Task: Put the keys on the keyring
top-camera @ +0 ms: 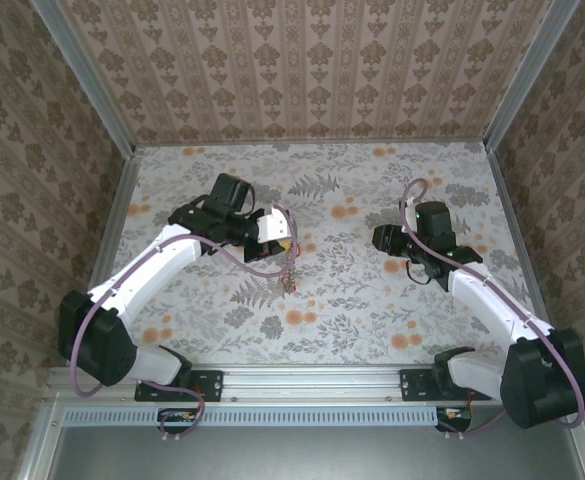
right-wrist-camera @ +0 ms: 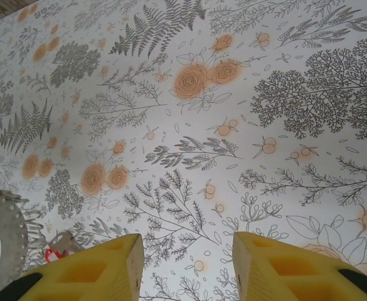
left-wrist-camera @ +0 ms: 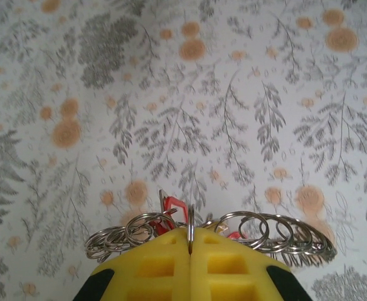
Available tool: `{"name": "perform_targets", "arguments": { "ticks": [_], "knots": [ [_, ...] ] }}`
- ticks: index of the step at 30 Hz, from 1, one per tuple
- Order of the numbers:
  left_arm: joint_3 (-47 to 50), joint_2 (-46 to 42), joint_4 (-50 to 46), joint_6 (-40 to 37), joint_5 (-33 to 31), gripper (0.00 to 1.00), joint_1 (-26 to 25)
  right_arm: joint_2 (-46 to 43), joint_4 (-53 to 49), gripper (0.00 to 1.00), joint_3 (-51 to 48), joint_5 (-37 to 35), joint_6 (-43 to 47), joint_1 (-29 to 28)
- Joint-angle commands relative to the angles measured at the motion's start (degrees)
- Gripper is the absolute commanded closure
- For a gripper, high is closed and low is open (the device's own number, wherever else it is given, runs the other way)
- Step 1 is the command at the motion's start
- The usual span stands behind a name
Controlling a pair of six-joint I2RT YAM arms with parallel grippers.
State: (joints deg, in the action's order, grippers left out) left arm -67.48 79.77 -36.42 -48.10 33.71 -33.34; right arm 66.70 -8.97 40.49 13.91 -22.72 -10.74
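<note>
Centre-left of top view | left tool pinched tight on keyring, chain dangling over tabletop | red key apparently threaded among rings | right tool jaws apart, empty | other keys: cannot tell

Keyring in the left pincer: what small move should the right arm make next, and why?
Probably ease the right pincer leftward toward the keyring. Its jaws stand open with just bare table between them, while the left pincer is shut on one ring. The red key sits at the lower-left edge of the right wrist view, not yet between the fingers.
</note>
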Motion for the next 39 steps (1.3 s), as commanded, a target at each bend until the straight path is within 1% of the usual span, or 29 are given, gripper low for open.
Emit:
{"name": "perform_targets", "arguments": {
  "ticks": [1,5,9,16,21,25,27,29,30,31,34,39],
  "knots": [
    [-1.8,0.4,-3.2,-3.3,-1.1,1.0,-0.8,1.0,1.1,0.57,1.9,1.6,-1.3,0.1],
    [-3.0,4.3,-2.6,-3.3,-1.7,1.0,-3.0,1.6,0.0,0.56,2.6,1.6,-1.3,0.1],
    [-5.5,10.0,-2.4,-3.1,-2.9,1.0,-5.9,1.5,-1.4,0.56,2.6,0.8,-1.0,0.1],
    [-11.7,20.1,-2.5,-2.5,-4.0,1.0,-11.1,-0.4,-3.7,0.55,1.4,-3.9,-1.4,0.6],
    [-15.9,26.0,-1.8,-1.4,-3.9,1.0,-13.9,-2.3,-3.7,0.54,-0.8,-5.3,-2.0,1.7],
    [-18.0,29.5,-0.9,-0.2,-2.4,1.0,-15.6,-3.3,-3.4,0.54,-2.2,-5.5,-2.3,2.5],
    [-18.4,30.8,0.4,1.3,-1.7,0.99,-16.3,-3.7,-3.1,0.53,-2.9,-5.4,-2.2,2.7],
    [-18.6,32.0,1.9,3.1,-1.0,0.93,-16.9,-3.8,-2.7,0.53,-3.5,-5.5,-2.2,2.7],
    [-18.6,32.5,2.9,4.2,-0.6,0.93,-17.2,-3.7,-2.6,0.53,-3.7,-5.4,-2.1,2.8],
    [-18.6,33.1,3.7,5.1,0.0,0.93,-17.4,-3.6,-2.6,0.53,-3.7,-5.2,-2.1,2.8],
    [-18.0,33.7,8.0,9.0,1.2,0.87,-17.9,-2.8,-3.0,0.5,-3.7,-4.1,-2.3,2.8],
    [-15.6,32.0,16.0,15.5,2.6,0.86,-18.7,2.9,-7.2,0.5,0.7,5.2,-1.5,3.3]
  ]
}}
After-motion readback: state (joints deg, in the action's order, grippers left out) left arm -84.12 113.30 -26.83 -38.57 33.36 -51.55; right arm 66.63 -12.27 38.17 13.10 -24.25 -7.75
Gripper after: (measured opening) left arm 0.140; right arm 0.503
